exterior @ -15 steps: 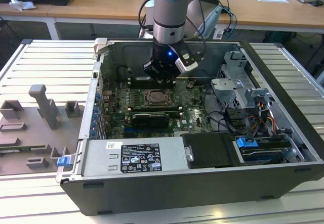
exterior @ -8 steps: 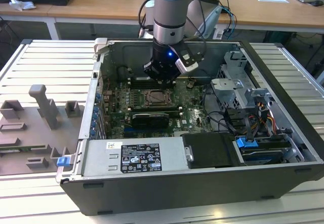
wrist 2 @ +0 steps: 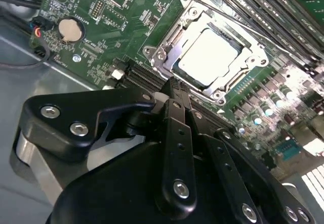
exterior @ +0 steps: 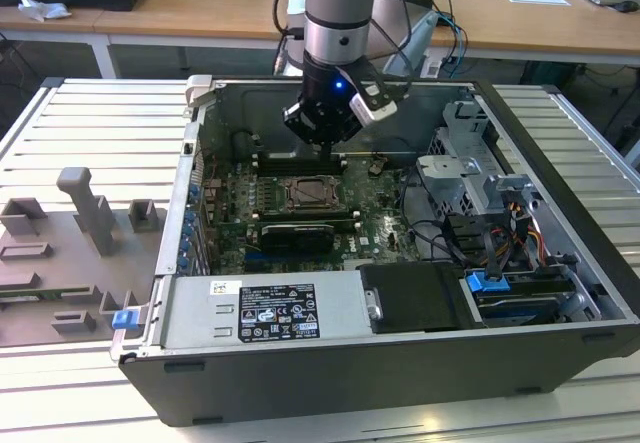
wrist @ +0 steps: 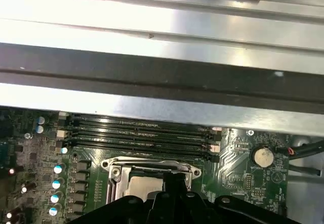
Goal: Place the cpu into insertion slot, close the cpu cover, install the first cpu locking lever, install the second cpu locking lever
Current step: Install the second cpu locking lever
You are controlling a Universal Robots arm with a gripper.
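The gripper, fingers pinched together and empty, hovers near the seated cpu, a light, stiff, fragile chip best held by its edges.

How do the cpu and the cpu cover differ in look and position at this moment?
The cpu is a solid, plain pale square; the cpu cover is a silver-grey metal frame with a large square window. The cpu lies in the middle, showing through that window, while the cpu cover runs around it and carries tabs and screws at its corners. Both are square, metallic and lie flat on the green board.
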